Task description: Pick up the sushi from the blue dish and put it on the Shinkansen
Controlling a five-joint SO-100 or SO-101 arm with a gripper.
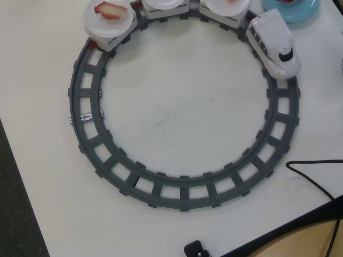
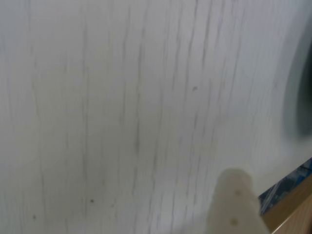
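White table [image 1: 177, 118] bears grey ring track [image 1: 107, 160]; Shinkansen [image 1: 273, 45] beside blue dish [image 1: 300, 13]; tool [image 2: 234, 204] blurred, opening unclear.

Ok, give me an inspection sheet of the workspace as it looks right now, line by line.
Surface: white table, faint wood grain, light scuffs inside the loop.
Job's things: Shinkansen on the grey ring track at upper right, nose toward the bottom of the overhead view; three white plates on its cars, the leftmost carrying a white-and-red sushi piece; blue dish cut off at the top edge, a red sliver barely showing on it.
Clutter: small black object at the bottom edge.
Grippers: one pale fingertip in the wrist view; open or shut cannot be told.
Cables: black cable at the right edge.
Surroundings: dark floor, wooden surface at lower right.
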